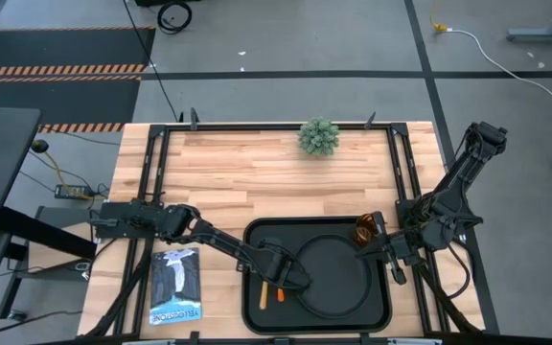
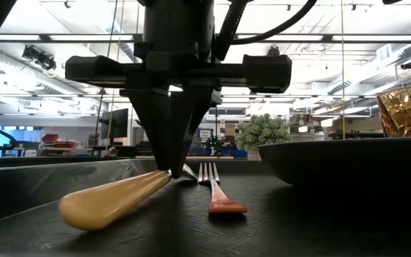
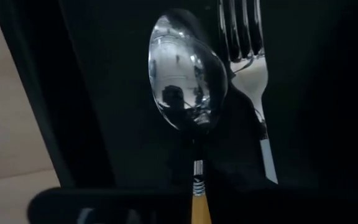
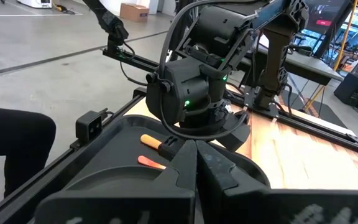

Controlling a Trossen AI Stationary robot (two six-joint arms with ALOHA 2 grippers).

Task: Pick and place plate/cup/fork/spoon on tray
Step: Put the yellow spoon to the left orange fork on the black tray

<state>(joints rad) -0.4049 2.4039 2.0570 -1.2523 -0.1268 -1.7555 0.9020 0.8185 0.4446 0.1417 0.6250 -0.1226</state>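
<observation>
two dark arms reach over the black tray, which sits at the six o'clock edge of the wooden tabletop in the high view. the left hand is low over the tray's nine o'clock side, its fingers pressed together on the spoon; the low view shows the fingertips pinched at the neck where the silver bowl meets the pale yellow handle, with the handle's far end resting on the tray floor. the left wrist view looks down onto the spoon's shiny bowl against the black tray, with the fork just beside it, tines pointing the same way. in the low view the fork lies flat on the tray next to the spoon, apart from the hand.

the round black plate lies in the tray's middle, just at three o'clock of the cutlery. the amber cup stands at the tray's one o'clock corner, near the plate's rim. the right hand hangs close by the cup at the tray's three o'clock edge; in the right wrist view its fingers are pressed together and grip nothing.

a small green plant stands at the tabletop's twelve o'clock edge, and a booklet lies at eight o'clock, outside the tray.
</observation>
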